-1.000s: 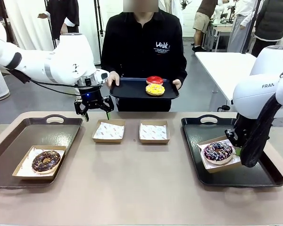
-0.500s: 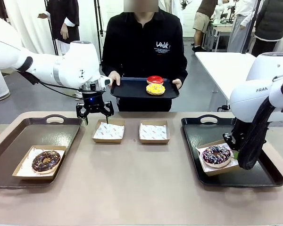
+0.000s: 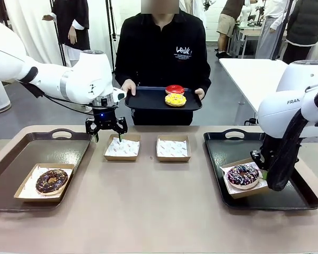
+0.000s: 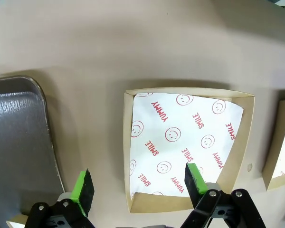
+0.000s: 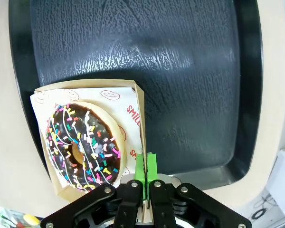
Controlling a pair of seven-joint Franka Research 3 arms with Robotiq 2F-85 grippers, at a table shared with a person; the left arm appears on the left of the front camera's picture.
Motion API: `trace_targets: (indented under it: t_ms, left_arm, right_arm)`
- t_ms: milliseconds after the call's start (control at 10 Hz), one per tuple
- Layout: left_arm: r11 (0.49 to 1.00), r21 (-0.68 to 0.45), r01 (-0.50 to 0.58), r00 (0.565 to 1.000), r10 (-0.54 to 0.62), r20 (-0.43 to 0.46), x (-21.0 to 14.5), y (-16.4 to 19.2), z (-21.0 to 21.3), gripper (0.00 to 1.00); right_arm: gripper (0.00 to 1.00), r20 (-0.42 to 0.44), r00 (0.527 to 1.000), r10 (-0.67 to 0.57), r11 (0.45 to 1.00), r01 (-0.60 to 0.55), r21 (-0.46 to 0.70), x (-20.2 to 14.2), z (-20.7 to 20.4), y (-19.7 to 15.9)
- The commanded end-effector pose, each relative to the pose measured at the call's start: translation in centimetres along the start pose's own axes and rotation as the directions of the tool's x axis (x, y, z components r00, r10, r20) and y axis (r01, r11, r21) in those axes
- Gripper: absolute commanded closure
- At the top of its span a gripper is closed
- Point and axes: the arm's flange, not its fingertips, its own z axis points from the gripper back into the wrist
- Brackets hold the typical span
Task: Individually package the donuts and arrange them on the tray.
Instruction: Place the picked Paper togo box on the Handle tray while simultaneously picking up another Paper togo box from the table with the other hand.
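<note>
Right wrist view: the right gripper (image 5: 146,161) is pinching the side wall of the paper box (image 5: 138,109) holding the sprinkled donut (image 5: 97,142), which is lying flat, in the lined box (image 4: 180,142). The left gripper (image 4: 137,183) is hovering above an empty lined box, jaws spread wide. Beyond it, a person's tray (image 3: 148,100) is carrying the red donut (image 3: 174,89) and the yellow donut (image 3: 175,99); nearer, the tabletop (image 3: 159,201) is stretching flat.

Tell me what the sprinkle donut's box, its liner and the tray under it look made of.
Box: brown kraft card, matte, judging by its thin, creased wall and folded corner.
Liner: thin white paper with red print and smiley faces, possibly greaseproof.
Tray: black, likely moulded plastic, with a pebbled, semi-gloss surface and a rounded rim.
</note>
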Motion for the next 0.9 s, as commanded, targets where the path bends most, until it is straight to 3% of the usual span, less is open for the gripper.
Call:
trace_targets:
  t_ms: [0, 800]
  left_arm:
    - [0.999, 0.009, 0.034, 0.999, -0.034, 0.034, -0.7, 0.8, -0.2, 0.00]
    - [0.999, 0.020, 0.026, 0.999, -0.026, 0.023, -0.1, 0.9, -1.4, 0.00]
  right_arm:
    - [0.98, 0.016, 1.000, -0.026, 0.999, 0.025, 0.022, -1.8, -1.4, -0.1]
    - [0.98, 0.002, 1.000, 0.007, 1.000, -0.007, 0.017, -2.1, -2.4, 1.2]
